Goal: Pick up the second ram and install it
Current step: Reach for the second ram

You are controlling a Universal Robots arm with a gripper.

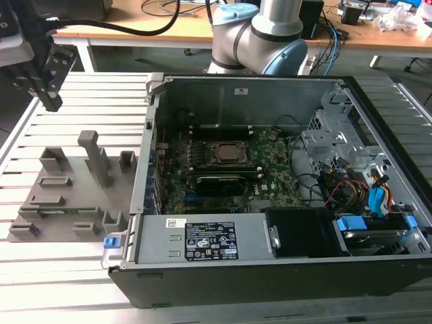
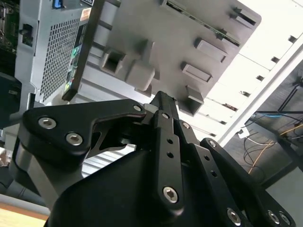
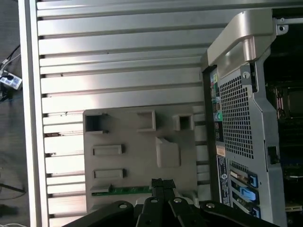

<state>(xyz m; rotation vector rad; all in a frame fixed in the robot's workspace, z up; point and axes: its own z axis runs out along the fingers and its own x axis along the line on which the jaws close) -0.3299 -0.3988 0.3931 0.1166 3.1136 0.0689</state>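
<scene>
Underneath everything runs a slatted aluminium tabletop (image 1: 81, 283), pale and ribbed, its bare slats also seen in the first wrist view (image 3: 118, 66). Behind it in the exterior view stands a wooden tabletop (image 1: 135, 27) strewn with cables, and the first wrist view shows a dark floor (image 3: 9, 142) past the slatted edge, with loose wires on it. An open computer case (image 1: 270, 290) lies on its side and takes up the exterior view's centre and right, with the green motherboard (image 1: 270, 175) exposed inside. The grey and blue arm (image 1: 270, 27) rises behind the case. On the exterior view's left, just beside the case, a grey fixture (image 1: 61, 192) sits flat on the slats, with raised blocks and pockets; both wrist views look at it (image 3: 137, 156) (image 2: 180, 42). The black tool (image 1: 50, 104) hangs above the tabletop at the exterior view's far left, off the fixture and touching nothing. Both wrist views (image 3: 157, 182) (image 2: 163, 97) show its fingers clenched together with nothing between them. The ram (image 1: 67, 210) lies in a slot along one edge of the fixture, a thin green strip, apart from the tool; the first wrist view shows it close to the tool's tip (image 3: 125, 190).
</scene>
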